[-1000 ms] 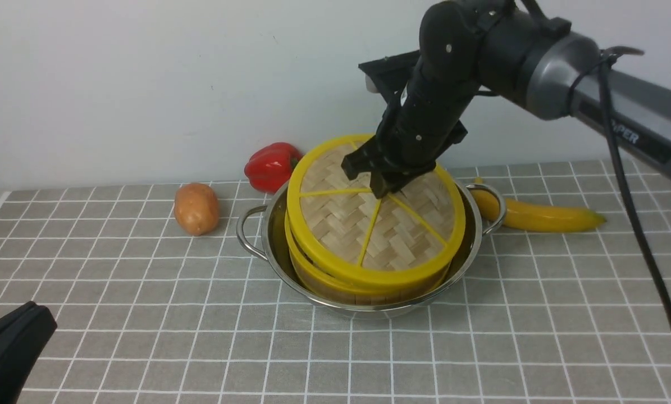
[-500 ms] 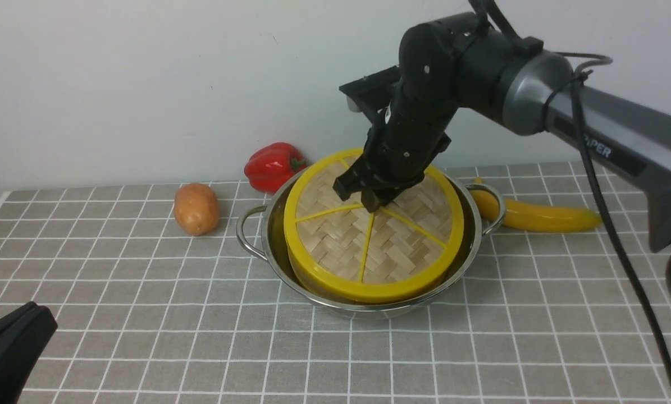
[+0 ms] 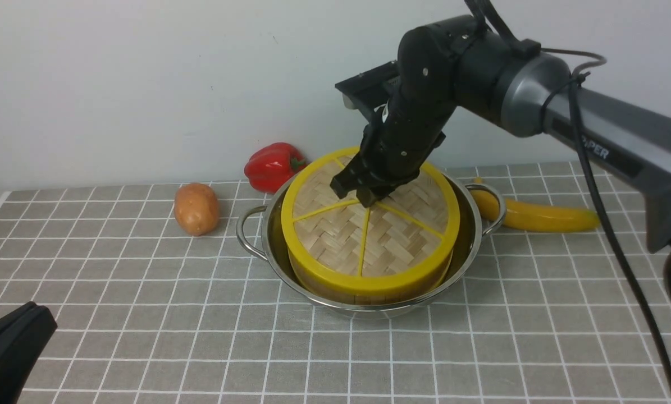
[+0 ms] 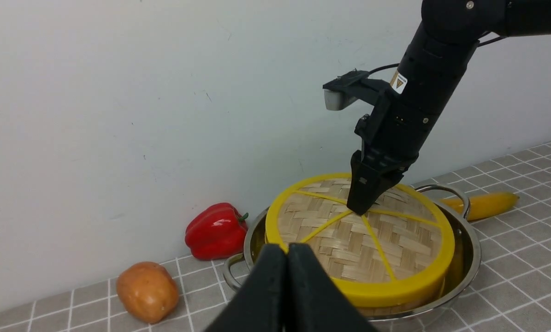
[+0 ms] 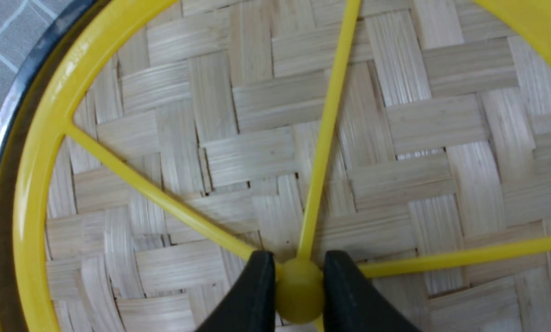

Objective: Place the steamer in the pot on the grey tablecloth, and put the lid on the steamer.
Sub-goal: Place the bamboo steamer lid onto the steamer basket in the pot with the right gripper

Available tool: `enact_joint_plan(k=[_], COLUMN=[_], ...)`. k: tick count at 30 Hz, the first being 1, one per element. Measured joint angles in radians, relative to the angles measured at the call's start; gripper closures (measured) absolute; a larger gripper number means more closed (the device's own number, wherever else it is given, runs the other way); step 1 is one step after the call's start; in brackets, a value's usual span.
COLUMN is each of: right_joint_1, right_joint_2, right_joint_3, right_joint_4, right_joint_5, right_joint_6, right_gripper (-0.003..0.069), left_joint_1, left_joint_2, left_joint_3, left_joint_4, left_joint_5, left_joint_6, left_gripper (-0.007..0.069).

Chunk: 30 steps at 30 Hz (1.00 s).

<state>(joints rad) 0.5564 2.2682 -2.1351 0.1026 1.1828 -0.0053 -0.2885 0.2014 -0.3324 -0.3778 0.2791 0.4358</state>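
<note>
The steel pot [image 3: 249,231] stands on the grey tablecloth [image 3: 144,314] with the steamer [image 3: 369,295] inside it; only a strip of its wooden wall shows. The woven lid [image 3: 369,241] lies flat on the steamer, rim on rim. My right gripper [image 3: 366,197] is shut on the lid's yellow centre knob [image 5: 299,290], one finger on each side in the right wrist view [image 5: 299,286]. My left gripper [image 3: 9,342] is held high at the front left, far from the pot, shut and empty [image 4: 287,258]. The left wrist view also shows the lid [image 4: 376,244] and pot [image 4: 469,240].
A red pepper [image 3: 272,165] lies behind the pot on the left, a potato [image 3: 196,208] to its left, and a banana [image 3: 537,216] just right of the pot's right handle. A white wall stands close behind.
The lid was tilted and raised above the steamer; it has come down and a little left and now lies level on the steamer. My right gripper went down with it. The left arm has not moved.
</note>
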Motion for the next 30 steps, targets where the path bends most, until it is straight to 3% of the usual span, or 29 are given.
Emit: enact_joint_plan(k=[30], right_joint_1=[0.001], right_joint_2=[0.002], right_joint_3=[0.0], right_joint_4=[-0.032], right_joint_5=[-0.024], right_joint_6=[0.0], right_gripper=[0.0512], left_joint_1=[0.0], left_joint_2=[0.0], left_joint_3=[0.0], left_joint_4=[-0.001], left_joint_5=[0.0], left_joint_6=[0.001], left_gripper=[0.0633])
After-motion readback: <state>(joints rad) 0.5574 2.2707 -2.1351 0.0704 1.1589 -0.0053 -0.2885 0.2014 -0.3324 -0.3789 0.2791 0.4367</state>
